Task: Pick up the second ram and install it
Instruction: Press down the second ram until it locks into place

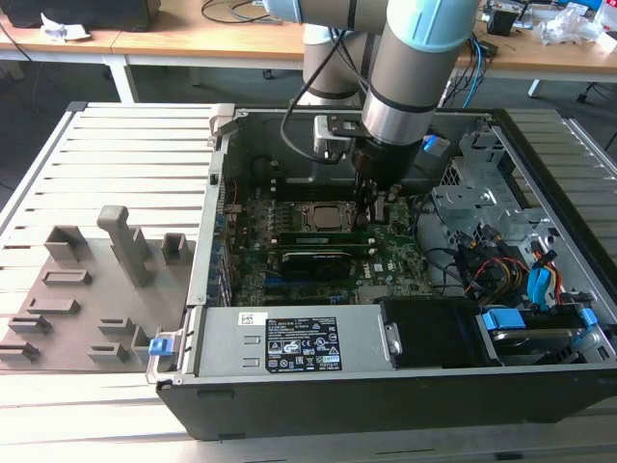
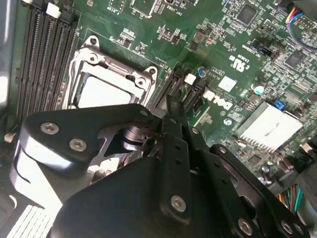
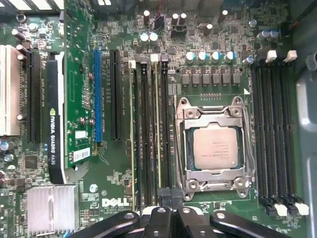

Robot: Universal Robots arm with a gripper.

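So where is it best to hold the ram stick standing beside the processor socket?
Take the second ram by its upper long edge, pinched across the flat faces, probably from straight above: it stands on edge on the motherboard, with other slots close alongside.

Robotics lab or test workshop. Open computer case lies on a slatted metal table, motherboard exposed. Grey fixture plate with holder blocks at 9 o'clock of the case. Wooden benches at 12 o'clock carry cables and loose parts. Robot arm stands over the case.
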